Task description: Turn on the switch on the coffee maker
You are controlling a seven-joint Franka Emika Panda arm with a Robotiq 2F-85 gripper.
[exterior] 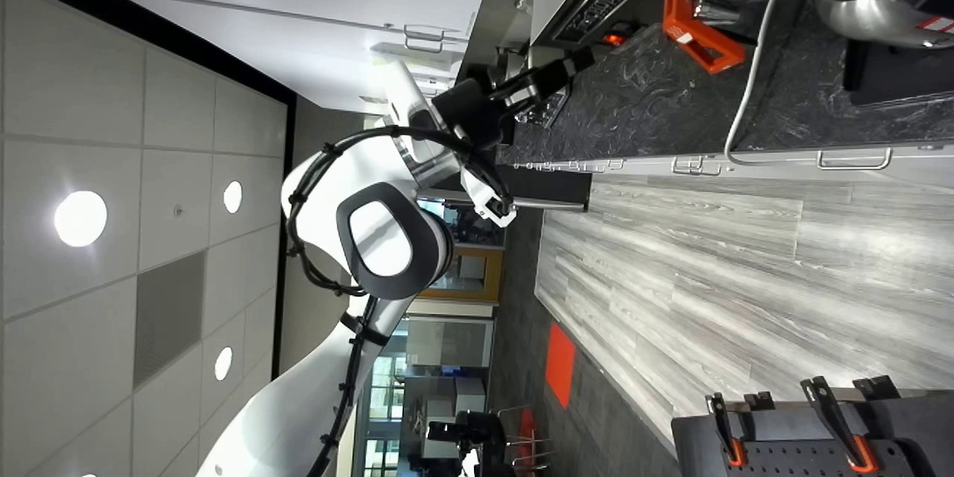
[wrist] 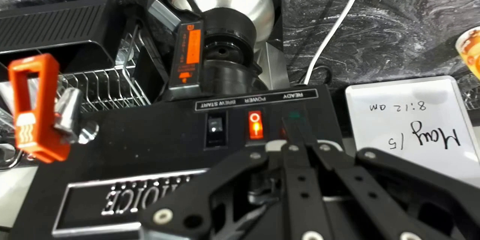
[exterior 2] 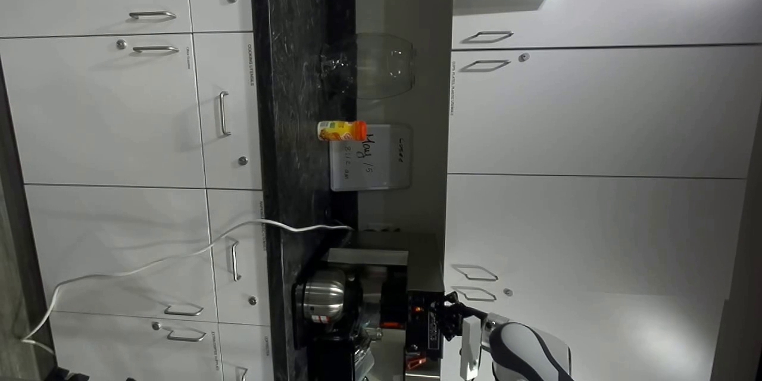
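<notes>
The power switch [wrist: 256,125] glows near the apparently closed end effector [wrist: 299,131].

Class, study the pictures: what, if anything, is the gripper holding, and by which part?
Nothing is held: the gripper looks shut, and nothing shows between its jaws.

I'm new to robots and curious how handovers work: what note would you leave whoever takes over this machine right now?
Gripper: shut, seemingly empty, tips beside the power switch in the wrist view; contact unclear.
Things: power switch and brew start switch, both on the coffee maker.
Done: the power switch glows, so it looks on.
Left: the brew start switch shows no glow, and the task names neither. If power was meant, probably just back away.
</notes>
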